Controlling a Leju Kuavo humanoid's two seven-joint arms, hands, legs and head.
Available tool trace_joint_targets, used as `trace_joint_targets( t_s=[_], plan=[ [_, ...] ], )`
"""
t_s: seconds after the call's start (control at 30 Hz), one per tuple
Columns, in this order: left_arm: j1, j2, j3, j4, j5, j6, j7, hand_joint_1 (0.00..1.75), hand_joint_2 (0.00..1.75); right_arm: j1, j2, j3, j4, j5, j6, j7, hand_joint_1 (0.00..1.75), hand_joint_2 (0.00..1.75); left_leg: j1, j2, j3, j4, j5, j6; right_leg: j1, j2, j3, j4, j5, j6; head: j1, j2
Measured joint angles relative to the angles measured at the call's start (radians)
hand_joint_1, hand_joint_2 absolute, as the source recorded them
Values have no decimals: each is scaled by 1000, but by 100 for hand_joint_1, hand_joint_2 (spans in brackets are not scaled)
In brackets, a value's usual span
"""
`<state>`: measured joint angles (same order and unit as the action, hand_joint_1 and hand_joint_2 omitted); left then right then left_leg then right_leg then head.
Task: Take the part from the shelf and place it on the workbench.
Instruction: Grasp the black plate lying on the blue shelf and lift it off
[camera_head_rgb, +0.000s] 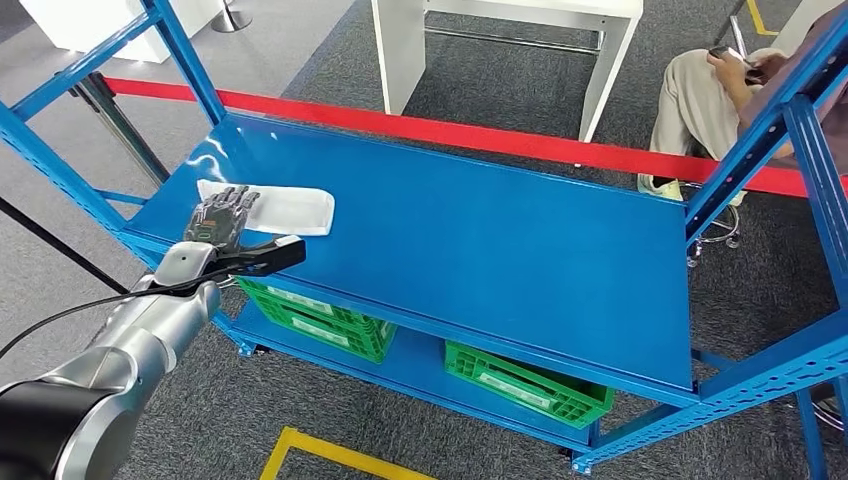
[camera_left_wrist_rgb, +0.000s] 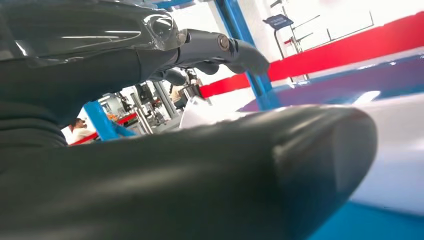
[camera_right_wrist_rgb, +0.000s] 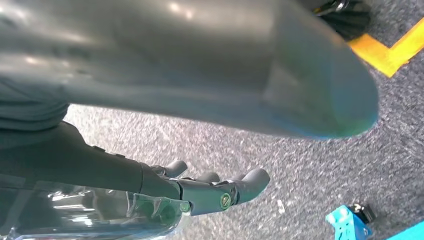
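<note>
**Left hand over the part, grasp not yet made**

The part (camera_head_rgb: 278, 209), a flat white oblong, lies on the blue shelf (camera_head_rgb: 480, 250) near its left end, close to the front edge. The left hand (camera_head_rgb: 222, 214) reaches over that end of the part with its fingers spread and pointing away from the robot; it appears to hover at or just touch the part's near end, and contact cannot be told from the head view. In the left wrist view the thumb (camera_left_wrist_rgb: 210, 170) lies low in the foreground and the fingers (camera_left_wrist_rgb: 220, 50) stretch out above, with the white part (camera_left_wrist_rgb: 400, 150) showing in the gap between them. Nothing is clasped: the hand is wide open.

The right hand (camera_right_wrist_rgb: 200, 192) hangs by the robot's side above grey carpet, fingers loosely extended, holding nothing.

The step in hand looks like the approach to the pick. The next move probably calls for settling the hand lower so thumb and fingers bracket the thin part, then closing. Because the part lies flat against the shelf, getting a thumb under its edge may be the awkward bit; it could slide along the smooth surface rather than lift. The workbench cannot be identified with confidence here.
</note>
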<state>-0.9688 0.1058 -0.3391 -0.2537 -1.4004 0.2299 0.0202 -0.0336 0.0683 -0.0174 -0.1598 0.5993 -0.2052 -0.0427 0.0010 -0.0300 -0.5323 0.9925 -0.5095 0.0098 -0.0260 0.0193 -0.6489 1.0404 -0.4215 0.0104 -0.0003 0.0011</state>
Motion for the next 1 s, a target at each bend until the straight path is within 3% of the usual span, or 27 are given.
trace_joint_targets(
  t_s=[0.17,0.4,1.0],
  plan=[
    [-1,-1,0,0,0,4,0,0,0,-1,2,0,0,1,1,-5,0,0,0,2,12,-16,-4,-1,3,4,3,0,-8,-11,-2,0],
    [3,-2,1,0,21,-2,-18,0,0,-1,2,0,0,6,1,-6,0,0,1,2,16,-22,-6,-27,5,2,7,0,-8,-12,-1,0],
    [7,-17,9,0,16,-56,-29,0,0,-3,2,0,0,9,0,6,0,0,-1,2,19,-19,-8,-25,3,1,16,-9,-6,-10,-1,0]
  ],
)
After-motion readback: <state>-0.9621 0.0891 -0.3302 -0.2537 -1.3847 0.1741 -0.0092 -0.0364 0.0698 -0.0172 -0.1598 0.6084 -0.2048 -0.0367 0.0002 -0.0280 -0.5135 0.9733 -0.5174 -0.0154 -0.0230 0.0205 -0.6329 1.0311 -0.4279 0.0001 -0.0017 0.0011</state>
